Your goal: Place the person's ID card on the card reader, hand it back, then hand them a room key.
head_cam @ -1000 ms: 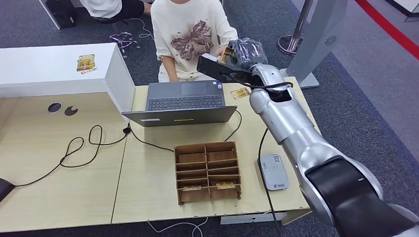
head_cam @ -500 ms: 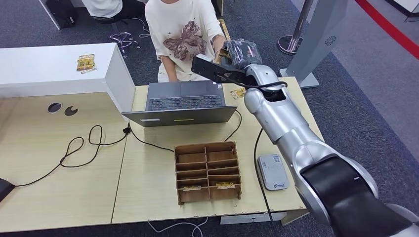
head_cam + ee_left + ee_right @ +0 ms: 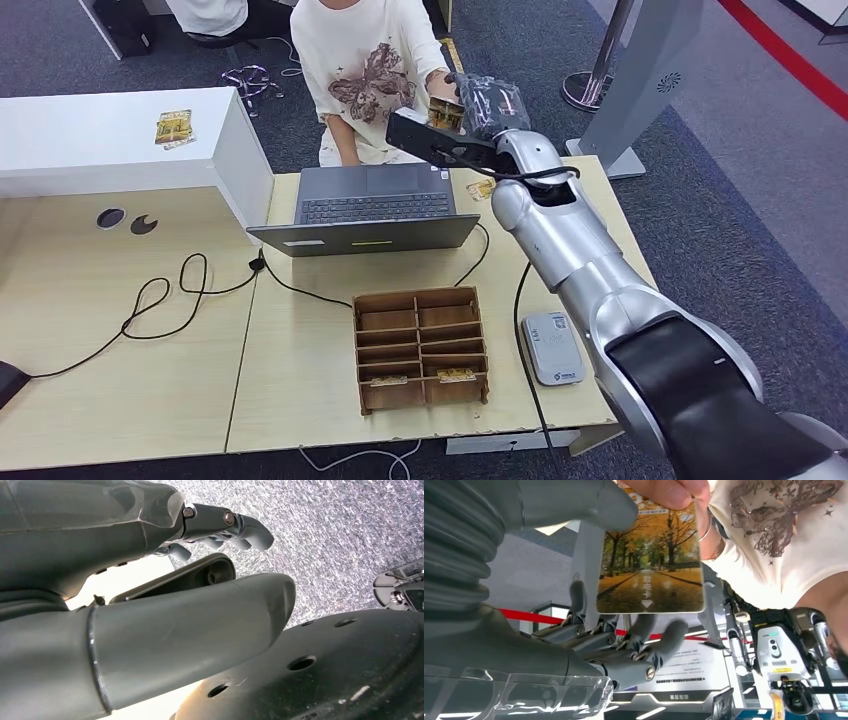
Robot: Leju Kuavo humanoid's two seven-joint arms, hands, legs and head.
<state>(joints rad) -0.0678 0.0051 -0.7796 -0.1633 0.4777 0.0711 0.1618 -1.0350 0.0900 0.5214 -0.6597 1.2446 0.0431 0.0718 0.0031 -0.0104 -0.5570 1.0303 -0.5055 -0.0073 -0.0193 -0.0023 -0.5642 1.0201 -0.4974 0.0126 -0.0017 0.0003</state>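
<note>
The person (image 3: 365,70) stands just beyond the right robot hand (image 3: 487,103), which is raised past the desk (image 3: 300,350). That robot hand's fingers (image 3: 659,645) are spread and slightly curled beneath the card (image 3: 651,567); whether they touch it is unclear. The person's fingers (image 3: 664,490) pinch the card's far edge. The left robot hand (image 3: 220,527) holds nothing, its fingers extended and only slightly bent.

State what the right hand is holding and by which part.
The right hand does not visibly grip anything. The card sits between its thumb and fingers, but the person's hand pinches it by one short edge; whether the robot's fingers press it cannot be told.
</note>
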